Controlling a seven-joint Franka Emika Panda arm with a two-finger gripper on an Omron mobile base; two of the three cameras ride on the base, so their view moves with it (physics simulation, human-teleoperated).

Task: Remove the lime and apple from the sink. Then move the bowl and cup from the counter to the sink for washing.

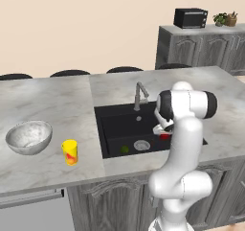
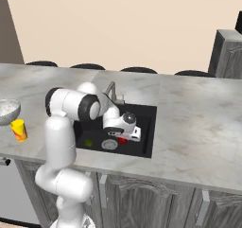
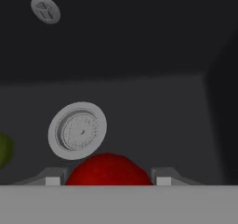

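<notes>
My gripper [image 1: 163, 132] [image 2: 124, 136] [image 3: 109, 181] reaches down into the black sink [image 1: 112, 120] [image 2: 145, 120] [image 3: 139, 111], at its right part. The red apple [image 1: 165, 136] [image 2: 122, 140] [image 3: 109, 169] sits between the two fingers, which press on its sides. The dark-green lime [image 1: 124, 149] [image 2: 88, 143] [image 3: 3, 148] lies on the sink floor, on the far side of the silver drain [image 1: 141, 145] [image 2: 109, 144] [image 3: 77, 130] from the apple. On the counter left of the sink stand the marbled bowl [image 1: 28, 137] [image 2: 8, 109] and the yellow cup [image 1: 70, 152] [image 2: 19, 130].
A grey faucet [image 1: 139, 95] [image 2: 112, 92] rises at the sink's back rim, close to my arm. The marble counter [image 1: 210, 91] [image 2: 198, 118] stretches wide to the right of the sink. A microwave [image 1: 190, 17] stands on a far cabinet. Dark stool tops line the counter's far edge.
</notes>
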